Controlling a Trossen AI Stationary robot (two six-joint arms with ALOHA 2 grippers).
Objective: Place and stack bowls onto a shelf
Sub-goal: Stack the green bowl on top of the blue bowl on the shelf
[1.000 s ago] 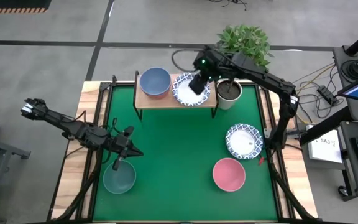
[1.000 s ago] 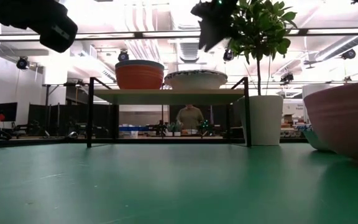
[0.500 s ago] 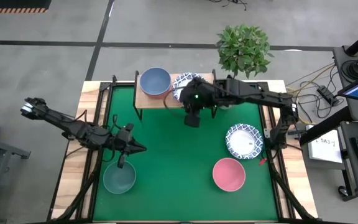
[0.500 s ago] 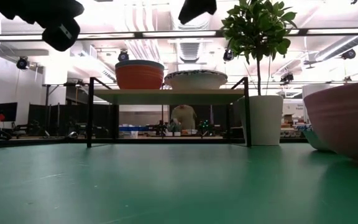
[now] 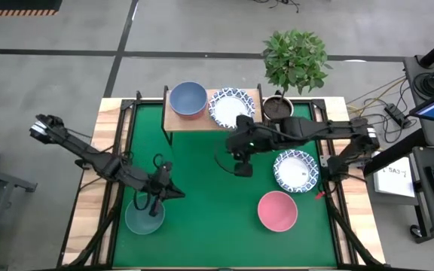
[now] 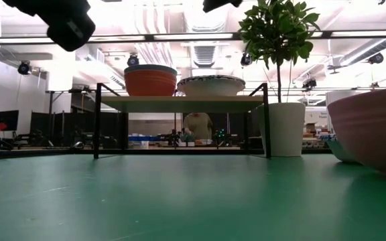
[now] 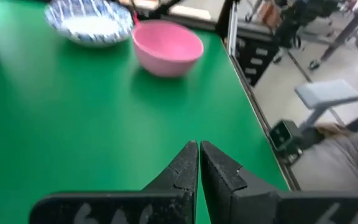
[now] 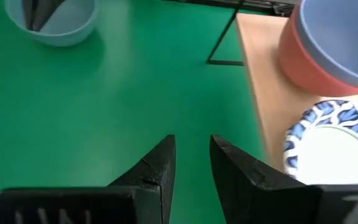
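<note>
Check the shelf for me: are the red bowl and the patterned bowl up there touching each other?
Cannot tell. In the low view the red bowl and patterned bowl rims seem to meet, while the high view hints at a sliver of shelf between them.

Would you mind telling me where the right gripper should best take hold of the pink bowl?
Probably the rim of the pink bowl, from straight above: it sits upright and open on the green table, so one finger can go inside the thin wall.

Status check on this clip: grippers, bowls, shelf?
Left gripper shut over teal bowl. Right gripper open, empty, mid-table. Three bowls on shelf; nothing blocking.
</note>
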